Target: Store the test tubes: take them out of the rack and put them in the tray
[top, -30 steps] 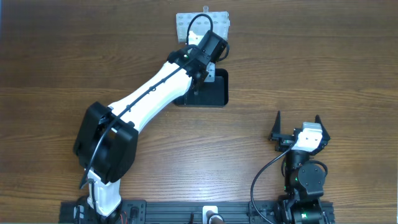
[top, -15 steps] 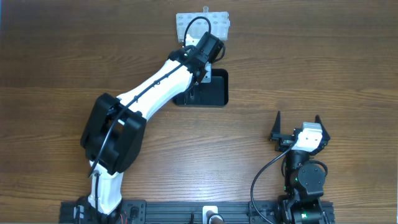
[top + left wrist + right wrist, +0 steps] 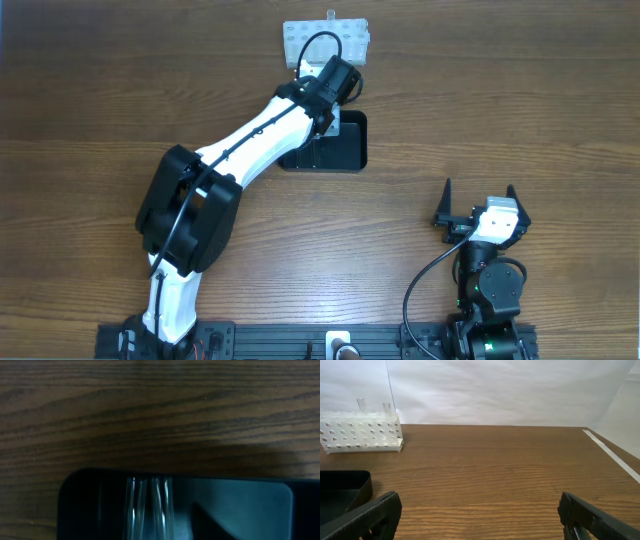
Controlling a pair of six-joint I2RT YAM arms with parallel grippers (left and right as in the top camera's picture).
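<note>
Probably placing: my left gripper [image 3: 322,125] sits over the tray [image 3: 250,495], test tube [image 3: 150,510] below; whether I grip it I cannot tell. Next, release low.

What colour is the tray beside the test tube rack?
The tray is black, seen best in the top view.

Lab-style bench setup: wood-grain tabletop [image 3: 520,110], plain white backdrop [image 3: 495,390], perforated white test-tube rack [image 3: 362,435], black tray [image 3: 352,152].
</note>
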